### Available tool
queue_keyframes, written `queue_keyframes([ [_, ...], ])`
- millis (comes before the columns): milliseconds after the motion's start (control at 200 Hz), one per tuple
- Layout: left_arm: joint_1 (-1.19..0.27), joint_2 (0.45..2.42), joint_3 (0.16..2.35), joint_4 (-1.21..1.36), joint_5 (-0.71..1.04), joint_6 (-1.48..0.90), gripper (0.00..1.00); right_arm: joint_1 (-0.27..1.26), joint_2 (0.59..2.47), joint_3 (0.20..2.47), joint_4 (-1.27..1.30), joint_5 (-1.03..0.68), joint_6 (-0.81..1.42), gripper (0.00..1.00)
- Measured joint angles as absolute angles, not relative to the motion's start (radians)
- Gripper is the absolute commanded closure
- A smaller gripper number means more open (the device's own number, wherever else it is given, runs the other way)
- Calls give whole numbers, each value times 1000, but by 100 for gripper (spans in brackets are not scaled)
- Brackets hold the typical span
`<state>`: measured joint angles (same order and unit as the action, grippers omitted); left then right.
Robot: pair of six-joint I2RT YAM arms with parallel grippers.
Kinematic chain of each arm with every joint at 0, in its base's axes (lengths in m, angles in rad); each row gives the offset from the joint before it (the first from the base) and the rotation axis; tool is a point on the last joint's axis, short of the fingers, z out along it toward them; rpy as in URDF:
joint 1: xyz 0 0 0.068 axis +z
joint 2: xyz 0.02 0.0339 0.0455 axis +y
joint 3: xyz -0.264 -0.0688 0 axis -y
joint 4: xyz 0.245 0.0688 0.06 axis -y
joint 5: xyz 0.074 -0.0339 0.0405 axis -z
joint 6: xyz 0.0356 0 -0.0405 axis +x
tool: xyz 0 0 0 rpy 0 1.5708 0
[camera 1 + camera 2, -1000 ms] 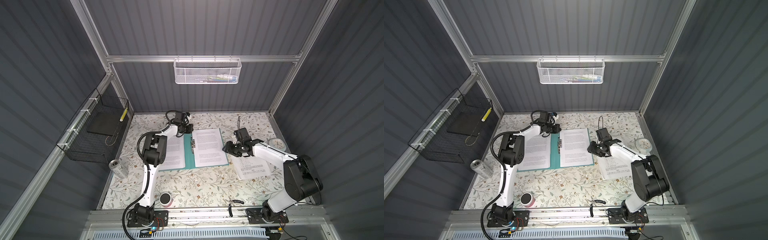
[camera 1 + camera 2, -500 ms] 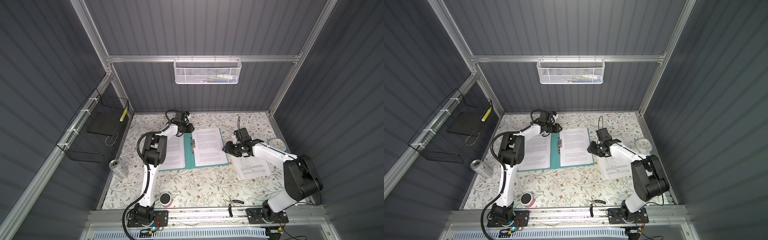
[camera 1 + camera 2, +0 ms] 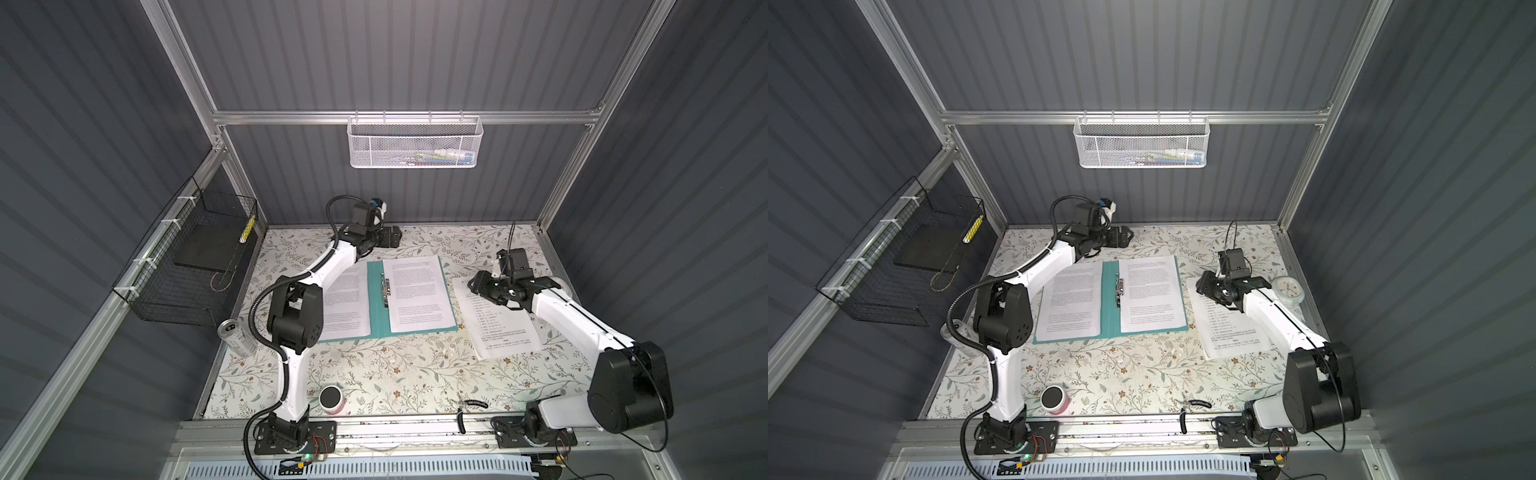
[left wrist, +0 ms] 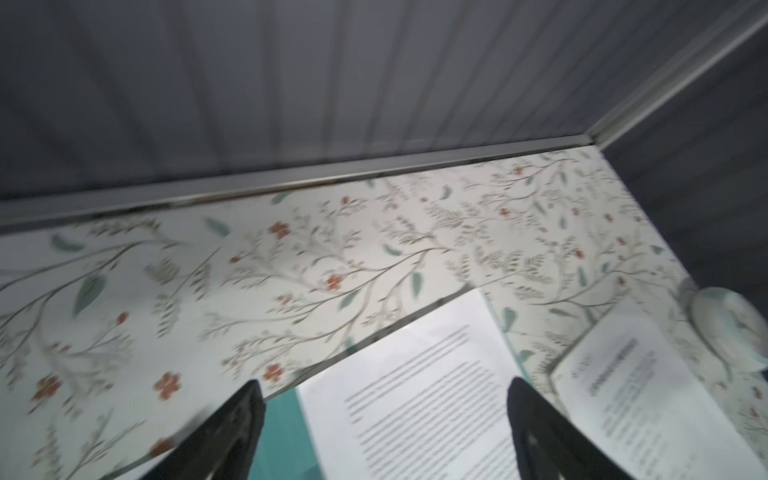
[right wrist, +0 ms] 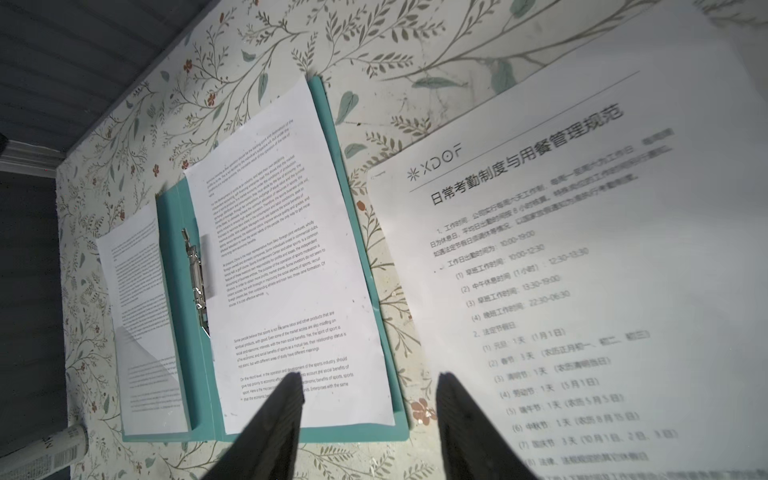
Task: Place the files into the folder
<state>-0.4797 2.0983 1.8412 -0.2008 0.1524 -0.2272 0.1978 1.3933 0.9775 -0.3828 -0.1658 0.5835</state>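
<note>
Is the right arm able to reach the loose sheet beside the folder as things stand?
Probably yes: the right gripper hangs open just at the loose sheet, at its edge nearest the folder, with nothing between them.

A white mesh basket (image 3: 414, 143) hangs on the far wall and a black wire basket (image 3: 174, 307) on the left wall. On the floral table (image 3: 415, 374) a silver can (image 3: 237, 337) lies at the left, a pink cup (image 3: 331, 399) stands near, and a round clock (image 3: 1287, 289) sits at the right.

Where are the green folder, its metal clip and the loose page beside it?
green folder (image 3: 378, 318): in a top view, its bare teal spine.
metal clip (image 5: 196, 276): right wrist view, its middle.
loose page (image 3: 503, 328): in a top view, printed middle.
</note>
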Motion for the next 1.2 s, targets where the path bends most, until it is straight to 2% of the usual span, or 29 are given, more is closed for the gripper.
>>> queue_keyframes([
  [165, -632, 2191, 1961, -172, 234, -287, 10, 159, 1351, 972, -400, -179, 582, 46],
  [275, -682, 2305, 2022, -162, 280, -326, 10, 141, 1317, 964, -408, -179, 582, 46],
  [500, -704, 2496, 2070, -164, 342, -382, 11, 138, 1287, 924, -413, -184, 582, 46],
  [766, -706, 2530, 2112, -188, 356, -406, 12, 138, 1283, 902, -414, -194, 583, 46],
  [866, -706, 2530, 2122, -186, 368, -414, 18, 138, 1283, 901, -413, -196, 583, 46],
  [981, -706, 2541, 2130, -186, 385, -430, 34, 138, 1283, 899, -412, -196, 583, 46],
  [1196, -710, 2587, 2168, -195, 417, -452, 47, 138, 1283, 892, -412, -199, 583, 46],
])
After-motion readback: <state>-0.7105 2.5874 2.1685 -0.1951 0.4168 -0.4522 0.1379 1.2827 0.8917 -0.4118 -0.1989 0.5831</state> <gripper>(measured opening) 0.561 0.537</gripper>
